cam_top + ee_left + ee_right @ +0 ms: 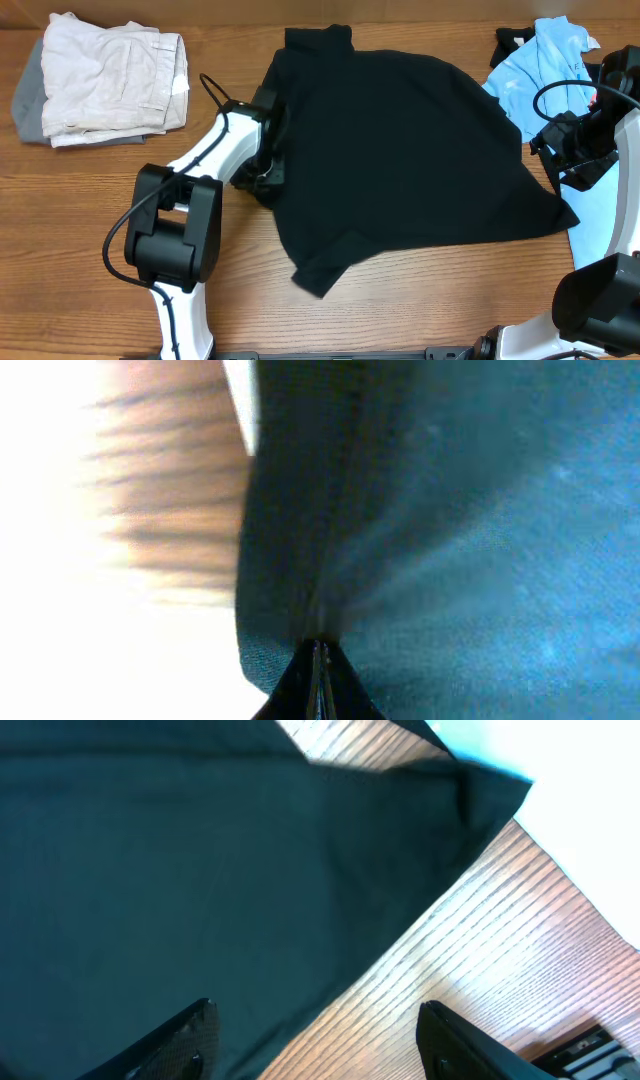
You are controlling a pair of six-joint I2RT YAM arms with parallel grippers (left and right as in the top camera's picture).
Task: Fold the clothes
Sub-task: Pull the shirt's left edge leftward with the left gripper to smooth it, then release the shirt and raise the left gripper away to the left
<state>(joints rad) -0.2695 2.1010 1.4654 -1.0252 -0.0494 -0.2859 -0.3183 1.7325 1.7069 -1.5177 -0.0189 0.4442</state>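
The big black shirt lies spread out flat in the middle of the wood table. One sleeve sticks out twd 7 o'clock, and a narrow bit pokes up near 12 o'clock.

The L gripper is at the shirt's 9 o'clock edge. In the L wrist view its two fingers are squeezed tight together w/ a fold of the black cloth caught between them. The cloth pulls into a ridge running up from the tips. The table beside it looks bright and blurry.

The R gripper is at the shirt's 3 o'clock side. Its fingers are wide apart w/ nothing between them. In the R wrist view they sit over the shirt's edge, black cloth under one finger and bare wood under the other. They don't touch the cloth.

The blue polo lies bunched up at 2 o'clock on the table, partly under the R arm and touching the black shirt's edge.

A pile of pale clothes sits folded at 10 o'clock, well apart from the shirt, w/ a grey cloth peeking out under its 9 o'clock side.
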